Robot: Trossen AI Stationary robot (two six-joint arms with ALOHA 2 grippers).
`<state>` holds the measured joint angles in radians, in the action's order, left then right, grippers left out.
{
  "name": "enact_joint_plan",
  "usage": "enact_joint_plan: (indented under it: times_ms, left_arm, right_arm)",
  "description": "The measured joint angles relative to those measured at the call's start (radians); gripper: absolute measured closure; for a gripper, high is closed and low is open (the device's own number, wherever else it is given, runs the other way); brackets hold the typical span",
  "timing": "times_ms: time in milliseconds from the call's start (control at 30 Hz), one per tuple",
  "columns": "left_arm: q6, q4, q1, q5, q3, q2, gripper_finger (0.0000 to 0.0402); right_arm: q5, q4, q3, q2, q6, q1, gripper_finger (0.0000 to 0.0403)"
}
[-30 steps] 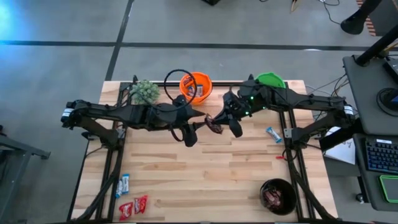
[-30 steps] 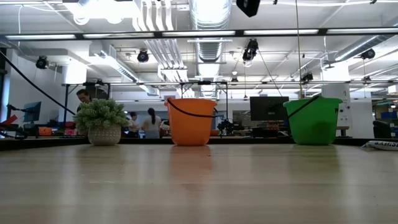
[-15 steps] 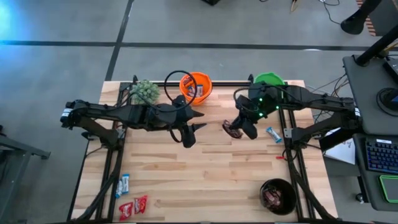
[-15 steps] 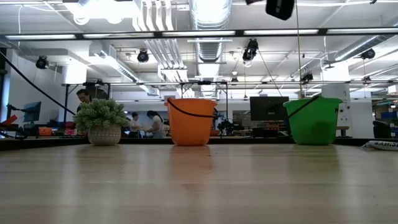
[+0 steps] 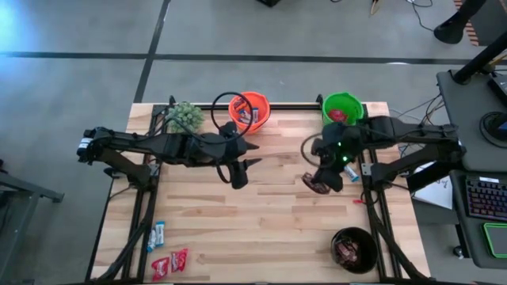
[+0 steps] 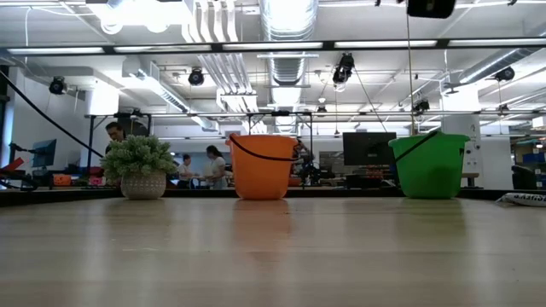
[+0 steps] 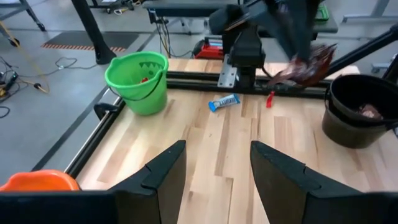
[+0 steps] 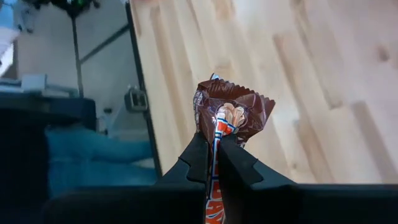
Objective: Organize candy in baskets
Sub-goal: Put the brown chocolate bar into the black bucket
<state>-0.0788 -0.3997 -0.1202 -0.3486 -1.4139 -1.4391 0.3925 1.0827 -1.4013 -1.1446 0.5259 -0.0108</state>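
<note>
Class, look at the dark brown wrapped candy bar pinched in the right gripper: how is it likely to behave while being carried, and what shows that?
The brown candy bar is probably light and thin: the right gripper carries it by its middle, fingers nearly shut. Its crinkled wrapper flares above the fingers, so it likely flexes. The glossy wrapper may slip.

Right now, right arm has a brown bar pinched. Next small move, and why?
Probably carry it on toward the black basket: the right gripper is shut on the brown candy bar over bare table, and that basket already holds brown wrappers.
</note>
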Motion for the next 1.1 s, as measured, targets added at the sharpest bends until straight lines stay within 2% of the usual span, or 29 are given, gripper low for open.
enact_joint_plan:
  times_ms: [500,833,1100]
  left_arm:
    - [0.014,-0.073,0.000,0.001,0.000,0.000,0.0239]
    - [0.078,-0.074,0.000,0.001,0.000,0.000,0.0239]
    - [0.096,-0.074,0.000,0.001,0.000,0.000,0.0239]
  right_arm:
    - [-0.170,0.148,0.010,0.000,0.314,-0.354,0.0394]
    - [-0.283,0.148,0.032,-0.007,0.658,-0.628,0.0394]
    - [-0.339,0.145,0.083,-0.028,0.885,-0.791,0.0394]
